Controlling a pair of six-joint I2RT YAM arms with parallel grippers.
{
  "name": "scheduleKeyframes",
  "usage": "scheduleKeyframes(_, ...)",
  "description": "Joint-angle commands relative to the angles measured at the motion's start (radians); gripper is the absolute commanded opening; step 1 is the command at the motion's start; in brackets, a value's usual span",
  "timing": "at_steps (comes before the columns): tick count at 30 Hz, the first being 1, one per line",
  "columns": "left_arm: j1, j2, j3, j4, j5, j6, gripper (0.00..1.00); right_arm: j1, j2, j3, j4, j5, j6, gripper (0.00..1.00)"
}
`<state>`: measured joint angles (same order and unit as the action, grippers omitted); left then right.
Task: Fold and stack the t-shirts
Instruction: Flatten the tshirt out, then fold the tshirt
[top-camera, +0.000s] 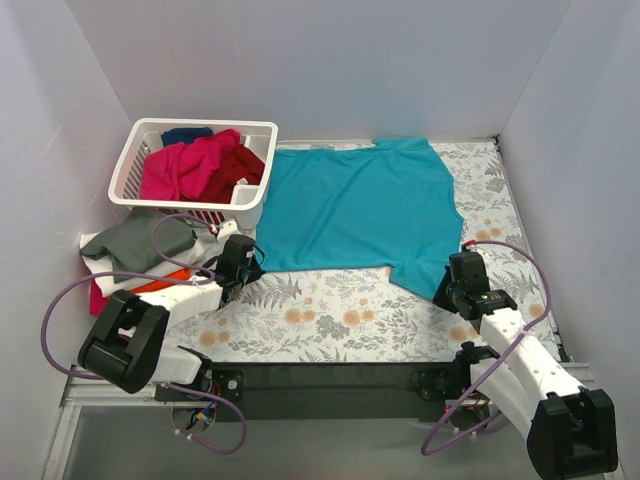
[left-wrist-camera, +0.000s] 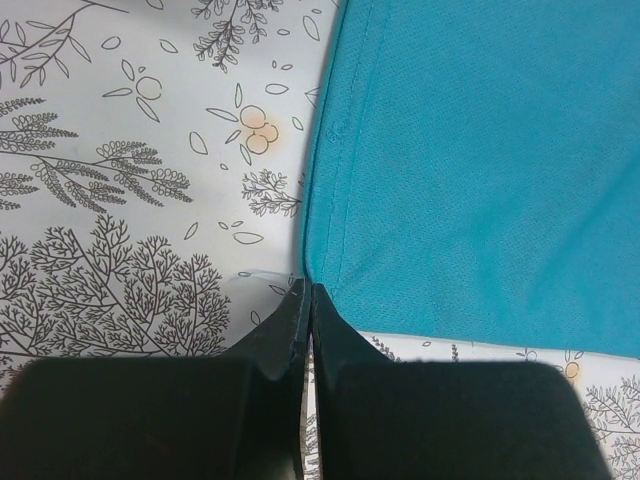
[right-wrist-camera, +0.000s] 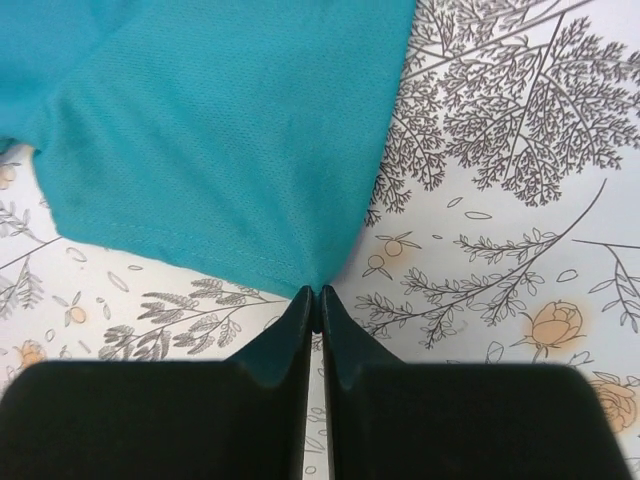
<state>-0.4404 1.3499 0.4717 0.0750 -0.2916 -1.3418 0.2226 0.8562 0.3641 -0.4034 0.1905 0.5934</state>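
Note:
The teal t-shirt (top-camera: 355, 210) lies spread flat on the floral table cover, collar toward the right. My left gripper (top-camera: 250, 268) is shut at the shirt's near left corner; in the left wrist view the jaws (left-wrist-camera: 307, 287) meet right at the corner of the teal cloth (left-wrist-camera: 480, 170). My right gripper (top-camera: 447, 290) is shut on the near right sleeve tip; in the right wrist view the cloth (right-wrist-camera: 230, 130) is drawn to a point between the jaws (right-wrist-camera: 317, 292). Both grippers sit low at the table.
A white lattice basket (top-camera: 205, 125) at the back left holds magenta (top-camera: 195, 165), dark red (top-camera: 245, 165) and navy (top-camera: 187, 133) shirts. A pile with a grey shirt (top-camera: 150, 238) on top and orange cloth (top-camera: 165, 283) lies at the left edge. White walls enclose the table.

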Motion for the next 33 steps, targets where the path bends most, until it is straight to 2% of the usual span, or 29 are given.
scheduleKeyframes(1, 0.005, -0.043, 0.008, -0.026, 0.008, 0.007, 0.0, -0.002, -0.067, 0.102, -0.06, 0.0, -0.061, 0.01)
scheduleKeyframes(8, 0.005, -0.175, 0.001, -0.119, 0.052, -0.006, 0.0, 0.0, -0.184, 0.163, -0.164, -0.031, -0.073, 0.01)
scheduleKeyframes(13, 0.005, -0.268, -0.018, -0.156, 0.072, -0.01, 0.0, 0.0, -0.226, 0.251, -0.297, -0.039, -0.07, 0.01)
scheduleKeyframes(23, 0.003, -0.347, -0.05, -0.245, 0.131, -0.023, 0.0, -0.002, -0.312, 0.392, -0.508, -0.052, -0.053, 0.01)
scheduleKeyframes(28, 0.005, -0.411, -0.053, -0.229, 0.152, -0.04, 0.0, -0.002, -0.292, 0.398, -0.488, -0.011, -0.079, 0.01)
scheduleKeyframes(33, 0.008, -0.293, 0.001, -0.169, 0.14, -0.03, 0.0, 0.0, -0.197, 0.372, -0.344, 0.026, -0.118, 0.01)
